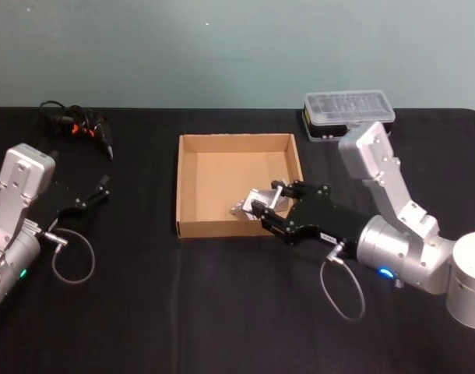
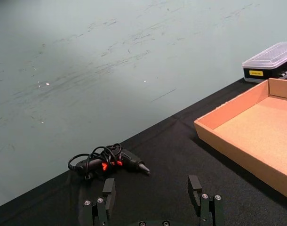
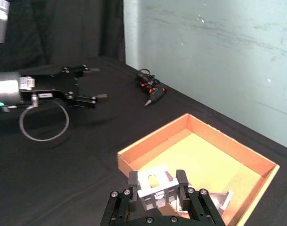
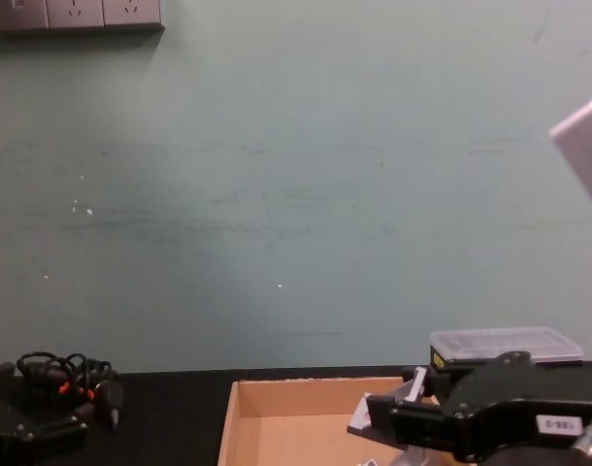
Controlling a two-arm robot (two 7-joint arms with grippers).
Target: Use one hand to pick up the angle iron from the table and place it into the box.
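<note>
The angle iron, a small silver bracket, is clamped between the fingers of my right gripper, which is shut on it. The gripper holds it over the near right part of the tan cardboard box in the middle of the black table. In the right wrist view the angle iron sits between the fingers above the box floor. From the chest view the angle iron hangs over the box. My left gripper is parked open at the left, nothing in it.
A clear-lidded plastic case stands behind the box's far right corner. A black tool with a coiled cable and orange marks lies at the far left. A teal wall runs along the table's back edge.
</note>
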